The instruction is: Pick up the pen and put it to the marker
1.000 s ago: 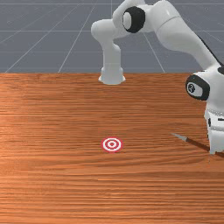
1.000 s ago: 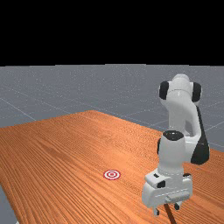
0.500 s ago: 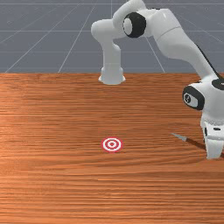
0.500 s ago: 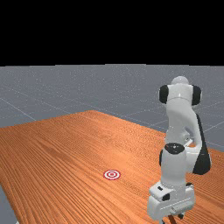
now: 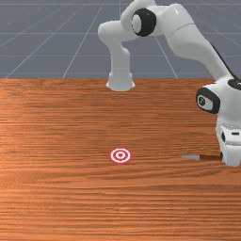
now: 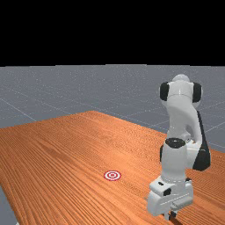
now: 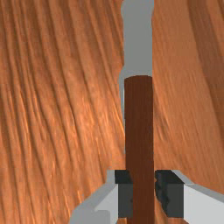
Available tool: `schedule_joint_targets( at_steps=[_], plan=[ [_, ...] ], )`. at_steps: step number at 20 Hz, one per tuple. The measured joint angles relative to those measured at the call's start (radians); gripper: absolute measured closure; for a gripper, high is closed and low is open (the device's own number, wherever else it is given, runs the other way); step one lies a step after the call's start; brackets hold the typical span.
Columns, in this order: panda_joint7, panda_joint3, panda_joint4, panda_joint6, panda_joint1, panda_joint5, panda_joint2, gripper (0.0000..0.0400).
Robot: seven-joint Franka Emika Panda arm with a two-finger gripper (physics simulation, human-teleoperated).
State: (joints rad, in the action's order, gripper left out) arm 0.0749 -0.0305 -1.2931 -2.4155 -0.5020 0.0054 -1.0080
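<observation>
Crosswise, gripped pen (image 5: 210, 157) points grey tip (image 5: 191, 157) toward front view's left.

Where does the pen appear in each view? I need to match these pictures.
Wrist view: the pen runs out from the gripper, which is shut on it.
Front view: near the right edge, grey tip toward the target.
Far view: bottom edge, right of middle, a bit of brown shaft.
Shared landmark: the gripper.
</observation>
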Motion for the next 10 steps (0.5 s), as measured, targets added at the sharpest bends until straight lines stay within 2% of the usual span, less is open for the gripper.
schedule_joint_targets(
  at_steps=[1,2,3,7,8,9,10],
  plan=[
    [0.017,-0.005,-0.009,0.015,0.003,-0.002,0.025,0.0315],
    [0.044,-0.012,-0.014,0.03,0.009,-0.005,0.045,0.037],
    [0.077,-0.021,-0.037,0.019,0.02,-0.007,0.065,0.0381],
    [0.07,-0.012,-0.113,-0.019,0.047,0.004,0.109,0.0397],
    [0.012,0.021,-0.103,0.002,0.025,-0.01,0.106,0.0398],
    [0.009,0.025,-0.099,0.004,0.024,-0.013,0.104,0.0399],
    [0.003,0.032,-0.091,0.011,0.018,-0.019,0.097,0.0243]
  ],
)
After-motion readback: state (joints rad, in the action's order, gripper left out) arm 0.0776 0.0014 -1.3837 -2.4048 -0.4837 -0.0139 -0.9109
